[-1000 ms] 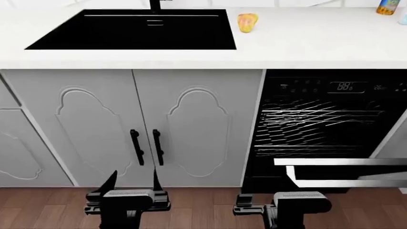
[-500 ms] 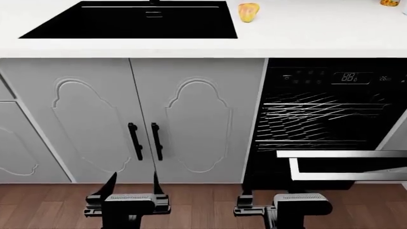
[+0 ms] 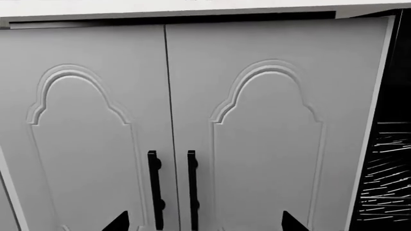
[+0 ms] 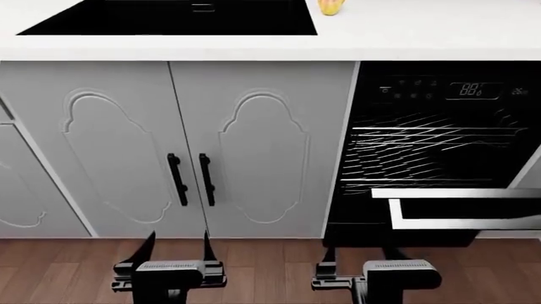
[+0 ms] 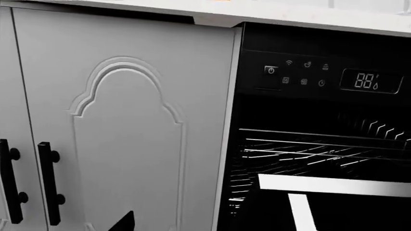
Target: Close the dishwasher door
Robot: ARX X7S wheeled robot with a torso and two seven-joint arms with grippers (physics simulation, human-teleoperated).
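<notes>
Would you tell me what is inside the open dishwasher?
Wire racks show inside the dishwasher; no dishes visible. The lowered dishwasher door hides the bottom.

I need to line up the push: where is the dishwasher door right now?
In the head view the dishwasher door hangs open at lower right, below the wire racks, ahead of the right tool.

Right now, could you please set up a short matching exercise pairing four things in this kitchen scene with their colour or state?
Column one:
1. dishwasher door
2. cabinet doors
3. left claw
4. countertop

Column two:
A. white, above the cabinets
B. pale grey, shut, with black bar handles
C. lowered open, wire racks exposed above it
D. open, empty, low in front of the cabinet doors

Pairs: 1-C, 2-B, 3-D, 4-A
</notes>
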